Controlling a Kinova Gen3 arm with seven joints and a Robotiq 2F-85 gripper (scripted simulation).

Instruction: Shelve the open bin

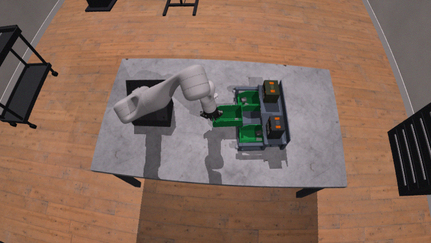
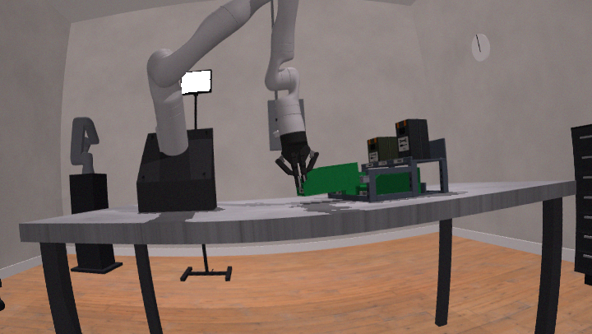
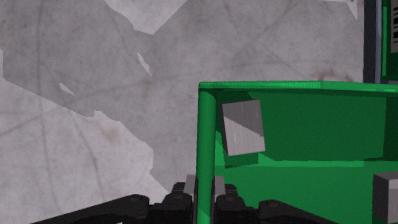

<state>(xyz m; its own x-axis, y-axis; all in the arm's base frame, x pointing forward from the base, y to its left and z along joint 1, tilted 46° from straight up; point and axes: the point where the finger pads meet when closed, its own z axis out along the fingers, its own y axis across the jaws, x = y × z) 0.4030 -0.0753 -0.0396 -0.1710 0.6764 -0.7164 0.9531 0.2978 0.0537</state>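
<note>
The gripper (image 2: 302, 182) pinches the front wall of the open bin (image 2: 331, 178) — its long axis runs toward the shelf (image 2: 387, 169), rear in the gap, front lifted (grey parts (image 3: 243, 127) inside); box labels unreadable.

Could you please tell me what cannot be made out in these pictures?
- Shelf gap depth: top view, hidden by the upper board.
- Gripper fingertips: wrist view, cut off by the bottom edge.
- Grey part in the held bin: wrist view, cut by the right edge.
</note>
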